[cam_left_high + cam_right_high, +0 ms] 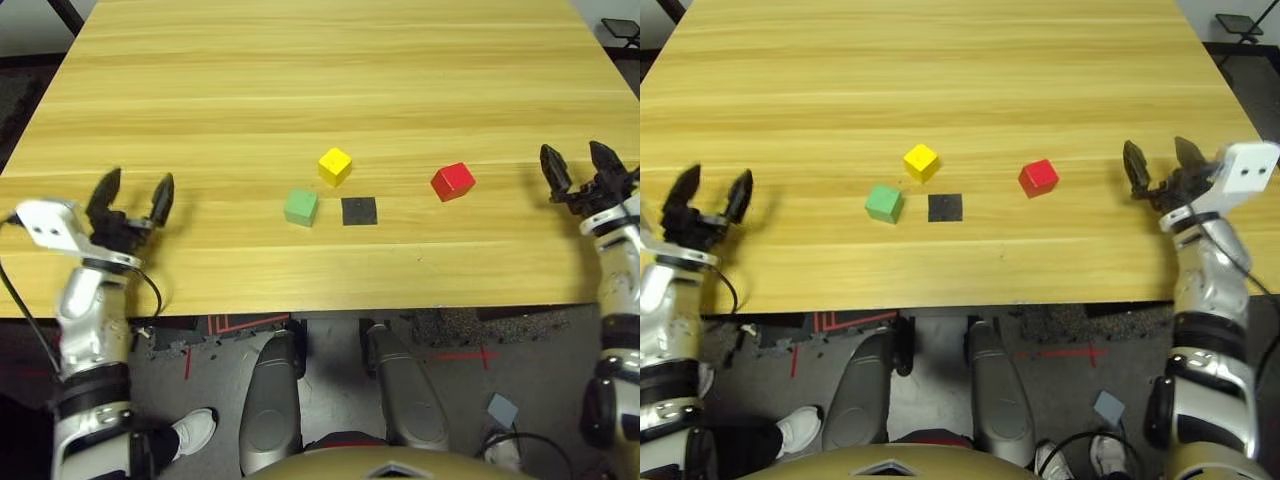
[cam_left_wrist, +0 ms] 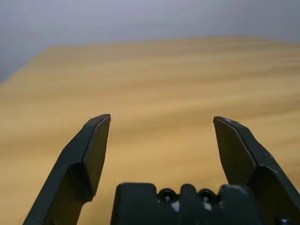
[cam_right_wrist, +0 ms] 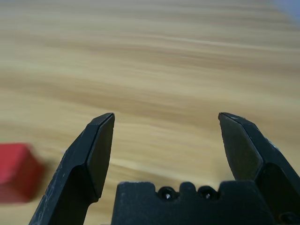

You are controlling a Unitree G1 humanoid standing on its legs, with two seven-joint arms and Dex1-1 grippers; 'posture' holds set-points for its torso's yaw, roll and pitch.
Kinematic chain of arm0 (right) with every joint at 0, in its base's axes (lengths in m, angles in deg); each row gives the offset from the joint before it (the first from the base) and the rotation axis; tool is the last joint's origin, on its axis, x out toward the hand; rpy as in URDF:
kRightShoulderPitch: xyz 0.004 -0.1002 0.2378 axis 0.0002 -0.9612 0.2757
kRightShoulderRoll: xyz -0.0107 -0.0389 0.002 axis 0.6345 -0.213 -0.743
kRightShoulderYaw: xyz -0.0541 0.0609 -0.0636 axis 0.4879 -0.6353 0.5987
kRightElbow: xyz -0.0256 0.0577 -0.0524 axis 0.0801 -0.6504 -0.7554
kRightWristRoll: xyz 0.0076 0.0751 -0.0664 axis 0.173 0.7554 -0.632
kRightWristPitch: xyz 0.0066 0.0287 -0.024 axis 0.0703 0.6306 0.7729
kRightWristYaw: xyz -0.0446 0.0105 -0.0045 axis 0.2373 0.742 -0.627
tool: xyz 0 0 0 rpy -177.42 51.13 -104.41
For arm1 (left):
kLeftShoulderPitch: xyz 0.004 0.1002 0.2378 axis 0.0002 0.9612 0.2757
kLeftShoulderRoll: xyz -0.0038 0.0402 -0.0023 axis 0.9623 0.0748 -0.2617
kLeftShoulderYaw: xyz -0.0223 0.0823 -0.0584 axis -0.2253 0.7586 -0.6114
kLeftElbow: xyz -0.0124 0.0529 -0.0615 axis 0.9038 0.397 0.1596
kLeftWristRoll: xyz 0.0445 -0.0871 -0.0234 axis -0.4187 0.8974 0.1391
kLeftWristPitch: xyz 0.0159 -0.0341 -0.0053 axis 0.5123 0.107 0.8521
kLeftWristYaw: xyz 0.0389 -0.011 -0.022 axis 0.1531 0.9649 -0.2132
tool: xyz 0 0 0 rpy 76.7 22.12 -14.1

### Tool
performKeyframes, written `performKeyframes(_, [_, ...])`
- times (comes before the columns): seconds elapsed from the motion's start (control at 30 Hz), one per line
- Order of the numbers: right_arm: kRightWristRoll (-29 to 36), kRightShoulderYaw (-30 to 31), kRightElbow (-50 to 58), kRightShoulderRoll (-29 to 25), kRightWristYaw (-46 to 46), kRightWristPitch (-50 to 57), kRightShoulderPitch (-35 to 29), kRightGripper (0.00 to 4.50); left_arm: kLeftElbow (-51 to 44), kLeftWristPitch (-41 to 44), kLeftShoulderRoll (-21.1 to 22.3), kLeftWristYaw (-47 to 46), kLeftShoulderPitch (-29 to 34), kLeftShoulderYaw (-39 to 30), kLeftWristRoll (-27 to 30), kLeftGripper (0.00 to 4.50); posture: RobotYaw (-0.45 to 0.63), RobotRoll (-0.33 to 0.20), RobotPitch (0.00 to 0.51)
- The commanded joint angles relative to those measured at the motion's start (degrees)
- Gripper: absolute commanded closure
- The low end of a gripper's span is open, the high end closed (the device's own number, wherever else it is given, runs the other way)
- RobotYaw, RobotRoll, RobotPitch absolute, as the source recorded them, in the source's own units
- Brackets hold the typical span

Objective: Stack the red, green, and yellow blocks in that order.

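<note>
Right now your right gripper [image 1: 1162, 163] sits near the table's [image 1: 300, 80] right edge with its jaws spread wide and nothing between them, and your left gripper [image 1: 131, 196] sits near the left edge, just as wide and just as empty. Nothing is stacked yet, so the risks all lie in the first reach.

From the right gripper, the red block [image 1: 1038, 177] is the nearest piece, inward toward the table's middle and clear of the fingers; in the right wrist view it [image 3: 16, 171] lies off to one side of the gripper's line, not between the fingers. If you drive straight ahead, you will likely miss it or clip it with one finger's outer face and push it away. Turn toward it first. It also sits rotated against the table's edges, so a closing grip on its corners could spin it out.

Further in, a black square [image 1: 945, 207] lies flat between the red block and the green block [image 1: 884, 203], with the yellow block [image 1: 921, 161] just behind them, toward the far edge. Green and yellow sit near each other but apart, so a wide gripper coming down on one could knock the other. From your left gripper, green is the closer of those two, though well apart from it. If red is to be the base, an off-centre placement there would probably tip the later blocks.
</note>
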Motion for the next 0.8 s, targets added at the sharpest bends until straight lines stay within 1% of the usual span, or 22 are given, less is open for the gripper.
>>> performKeyframes(0.03, [-2.70,8.30,-2.36,-6.28,17.22,5.14,1.69,0.00,-2.14,9.60,6.61,8.20,-1.80,2.04,3.82,0.02,-0.11,-0.151,0.287])
performKeyframes(0.13, [-6.08,14.68,-5.16,-10.50,28.07,6.26,6.96,0.00,-4.17,15.59,11.68,13.95,-5.44,4.77,5.46,0.02,-0.10,-0.155,0.282])
performKeyframes(0.2, [-8.79,17.70,-8.70,-10.69,33.17,3.24,11.44,0.00,-5.47,17.13,13.19,17.25,-6.55,6.80,5.16,0.02,-0.10,-0.156,0.279])
performKeyframes(0.27, [-11.88,20.19,-13.32,-9.58,36.21,-1.30,16.01,0.00,-6.68,18.56,12.81,18.30,-7.63,8.30,5.14,0.02,-0.09,-0.150,0.270])
performKeyframes(0.33, [-15.83,23.38,-18.87,-7.37,38.59,-6.63,21.50,0.00,-9.72,20.26,11.09,18.08,-8.55,10.50,5.63,0.02,-0.07,-0.144,0.268])
performKeyframes(0.43, [-20.69,26.81,-25.76,-4.17,40.86,-13.77,27.10,0.00,-12.83,21.63,9.70,18.19,-7.65,12.07,5.29,0.02,-0.06,-0.144,0.264])
performKeyframes(0.53, [-23.47,29.65,-31.06,-1.73,41.32,-18.40,30.63,0.00,-14.63,22.48,9.16,18.64,-6.50,12.80,4.94,0.02,-0.03,-0.145,0.262])
performKeyframes(0.63, [-26.21,32.58,-35.60,0.68,41.38,-22.60,33.95,0.00,-16.85,22.64,9.99,19.71,-4.98,13.54,3.76,0.02,0.01,-0.142,0.257])
performKeyframes(0.8, [-29.17,32.89,-40.52,3.54,41.28,-26.85,37.06,0.00,-19.49,24.03,10.22,19.36,-4.56,13.20,3.66,0.02,0.06,-0.136,0.251])
